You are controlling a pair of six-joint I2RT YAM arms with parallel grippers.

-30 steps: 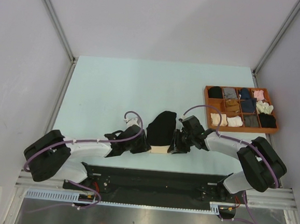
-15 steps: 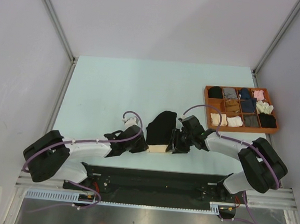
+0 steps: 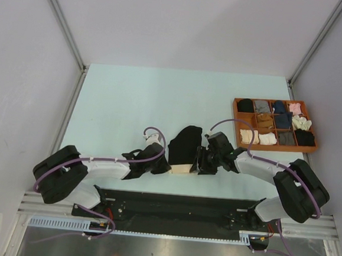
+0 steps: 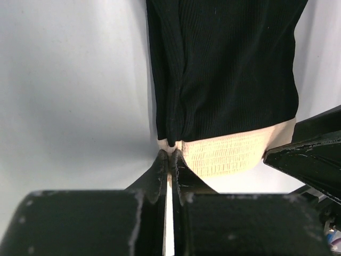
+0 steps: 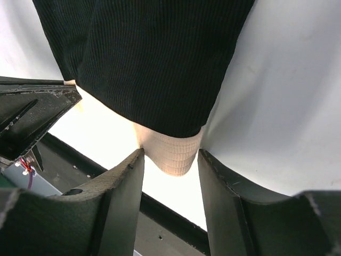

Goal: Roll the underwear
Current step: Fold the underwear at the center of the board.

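Black underwear (image 3: 185, 144) with a pale beige waistband (image 3: 181, 168) lies flat on the table near its front edge, waistband toward the arms. My left gripper (image 3: 167, 165) is shut on the waistband's left corner (image 4: 169, 145), its jaws pinched together on the beige edge (image 4: 171, 154). My right gripper (image 3: 198, 164) is open, and its two fingers straddle the waistband's right corner (image 5: 173, 152) without closing on it. The black ribbed fabric (image 5: 154, 53) stretches away from both grippers. Only this one piece of underwear lies loose on the table.
An orange compartment tray (image 3: 274, 147) holding several rolled garments sits at the right of the table. The black mounting rail (image 3: 171, 202) runs just below the waistband. Grey walls enclose the pale table (image 3: 126, 101) on three sides.
My left gripper has closed on the waistband's left corner and shifted slightly right. My right gripper's jaws have opened wider around the right corner. The underwear has barely moved.
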